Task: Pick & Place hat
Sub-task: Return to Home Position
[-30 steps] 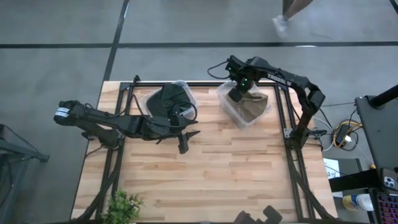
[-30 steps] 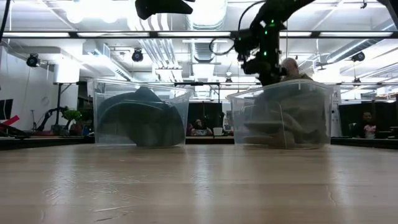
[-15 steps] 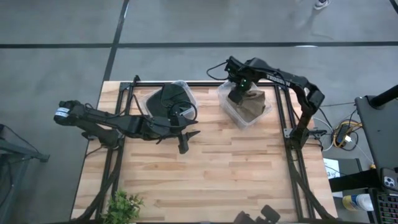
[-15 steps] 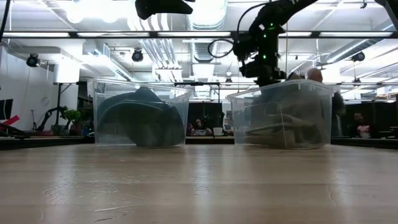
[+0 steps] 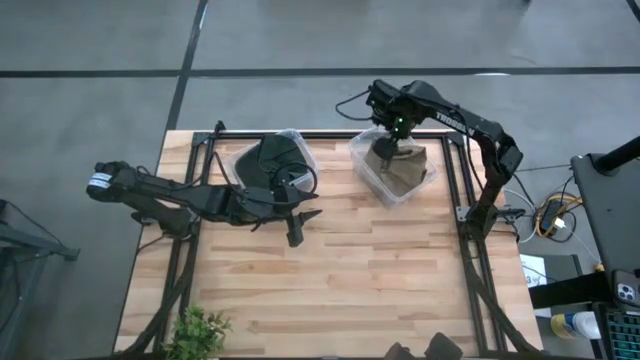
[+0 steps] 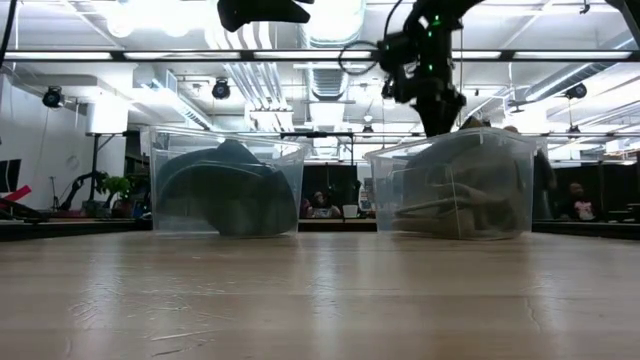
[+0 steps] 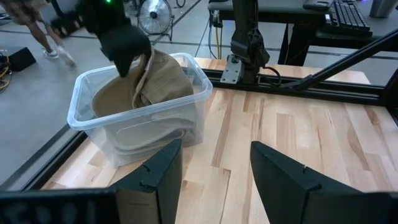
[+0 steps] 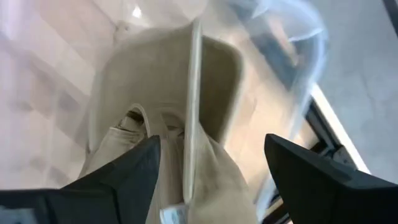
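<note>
A tan hat (image 5: 403, 172) lies crumpled in the clear bin (image 5: 365, 168) at the far right, with one fold standing up above the rim (image 7: 155, 68). My right gripper (image 5: 388, 150) hangs open just over that fold, a finger on either side of it (image 8: 214, 180). A dark hat (image 5: 265, 165) fills a second clear bin (image 6: 160, 180) at the far left. My left gripper (image 5: 300, 225) stands open above the bare table near that bin, with nothing between its fingers (image 7: 214, 180). My right gripper points down over the tan hat's raised fold (image 7: 149, 62), its fingers apart. I cannot tell whether a finger touches the cloth. The hat rests in the bin on its own.
Black frame rails (image 5: 455, 190) run along the table's edges and across its far side. A small green plant (image 5: 200, 335) stands at the near left corner. Bare wood (image 5: 350, 280) stretches from the bins to the near edge. A person (image 6: 585, 195) shows in the room behind.
My right gripper has opened over the right bin, let go of the tan hat and risen a little. The hat has stayed in the bin, one fold still up.
</note>
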You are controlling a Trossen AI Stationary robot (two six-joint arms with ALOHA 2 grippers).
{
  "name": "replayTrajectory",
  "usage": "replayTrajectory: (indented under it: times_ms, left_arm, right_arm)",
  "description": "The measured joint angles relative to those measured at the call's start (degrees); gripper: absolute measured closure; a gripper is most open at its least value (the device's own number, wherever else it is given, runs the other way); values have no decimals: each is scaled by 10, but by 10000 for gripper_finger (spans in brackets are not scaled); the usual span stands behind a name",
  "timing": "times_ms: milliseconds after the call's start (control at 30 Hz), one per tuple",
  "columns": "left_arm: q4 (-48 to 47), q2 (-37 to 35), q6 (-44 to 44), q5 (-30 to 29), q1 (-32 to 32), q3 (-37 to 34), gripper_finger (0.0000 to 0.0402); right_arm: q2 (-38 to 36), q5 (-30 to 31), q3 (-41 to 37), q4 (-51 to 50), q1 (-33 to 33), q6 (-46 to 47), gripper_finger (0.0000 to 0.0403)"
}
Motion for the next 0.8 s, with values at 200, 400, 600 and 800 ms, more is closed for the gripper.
replayTrajectory:
  times_ms: [200, 400, 600, 800]
  left_arm:
    - [-3, 0, -2, -1, 0, 0, 220]
    - [-49, 1, -25, -2, 0, -1, 220]
    - [-50, 0, -20, -2, 1, -1, 228]
    - [-44, 0, -5, 7, 1, -1, 312]
  right_arm:
    - [-9, -18, 70, -28, 1, 27, 125]
    - [-63, -127, 49, 12, 22, -1, 210]
    - [-155, -141, -22, 55, 75, -16, 373]
    - [-279, -168, -144, 204, 154, 6, 393]
